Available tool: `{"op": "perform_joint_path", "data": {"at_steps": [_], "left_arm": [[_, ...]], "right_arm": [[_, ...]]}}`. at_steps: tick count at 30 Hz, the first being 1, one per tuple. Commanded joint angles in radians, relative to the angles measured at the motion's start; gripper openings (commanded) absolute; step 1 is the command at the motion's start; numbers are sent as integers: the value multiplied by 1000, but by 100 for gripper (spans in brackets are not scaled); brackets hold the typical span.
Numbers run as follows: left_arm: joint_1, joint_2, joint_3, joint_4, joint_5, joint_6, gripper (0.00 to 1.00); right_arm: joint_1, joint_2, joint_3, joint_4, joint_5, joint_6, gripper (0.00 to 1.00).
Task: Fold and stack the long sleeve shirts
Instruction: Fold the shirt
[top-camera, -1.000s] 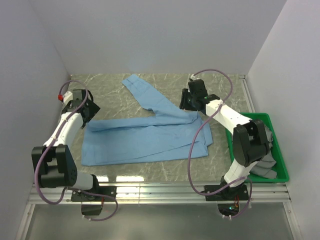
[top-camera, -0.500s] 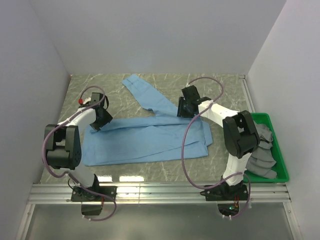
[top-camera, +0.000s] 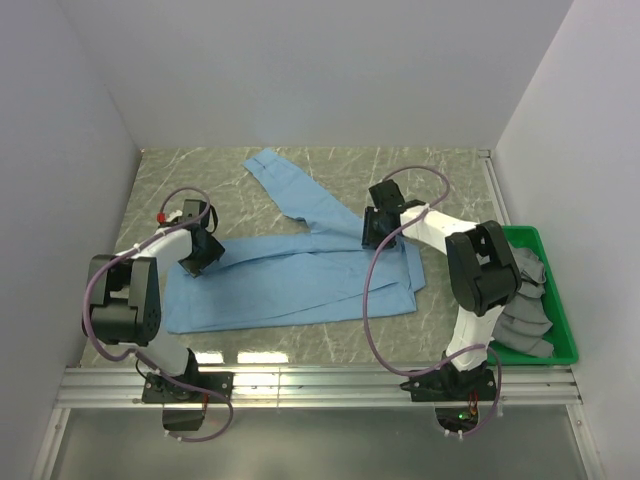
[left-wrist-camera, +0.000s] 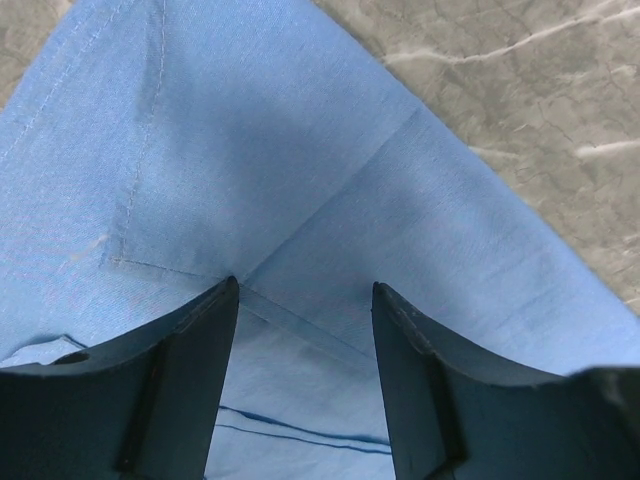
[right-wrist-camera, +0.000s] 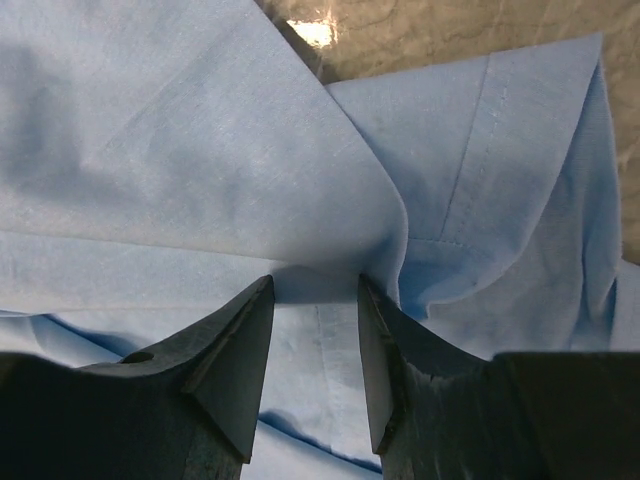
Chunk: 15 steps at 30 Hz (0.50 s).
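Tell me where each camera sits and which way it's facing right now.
Top external: above and behind the arm bases, looking down at the table; both arms show.
Left wrist: on the left arm, looking down past its fingers at the blue shirt.
Right wrist: on the right arm, its fingers over a fold of that shirt.
All three share the shirt.

The shirt (top-camera: 300, 280) lies spread across the middle of the worktop (top-camera: 200, 180), with one sleeve running toward the far edge. The left tool (top-camera: 195, 262) is at the shirt's left end. The right tool (top-camera: 372, 235) is at its right part, where that sleeve meets the body. A tray (top-camera: 565, 345) stands at the near right corner, with cloth (top-camera: 525, 320) in it.
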<state>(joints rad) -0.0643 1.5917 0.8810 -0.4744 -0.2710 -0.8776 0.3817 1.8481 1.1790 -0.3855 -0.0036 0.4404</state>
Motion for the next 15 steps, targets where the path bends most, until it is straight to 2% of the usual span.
{"op": "perform_joint_path", "data": {"at_steps": [1,4,8,13,15], "left_arm": [[0,4,-25,-52,35,-8,63],[0,-47,15,-66,26,25,69],[0,-134,85,-105,-13,86,86],[0,-274,87,-43,-8,218,99],[0,-341,53,-15,1,275,99]], "right_arm": [[-4,-62,71,-18,-6,-38,47],[2,-105,111,-9,2,-72,48],[5,-109,154,42,16,-117,52],[16,25,302,65,23,-149,58],[25,90,350,74,30,-166,58]]}}
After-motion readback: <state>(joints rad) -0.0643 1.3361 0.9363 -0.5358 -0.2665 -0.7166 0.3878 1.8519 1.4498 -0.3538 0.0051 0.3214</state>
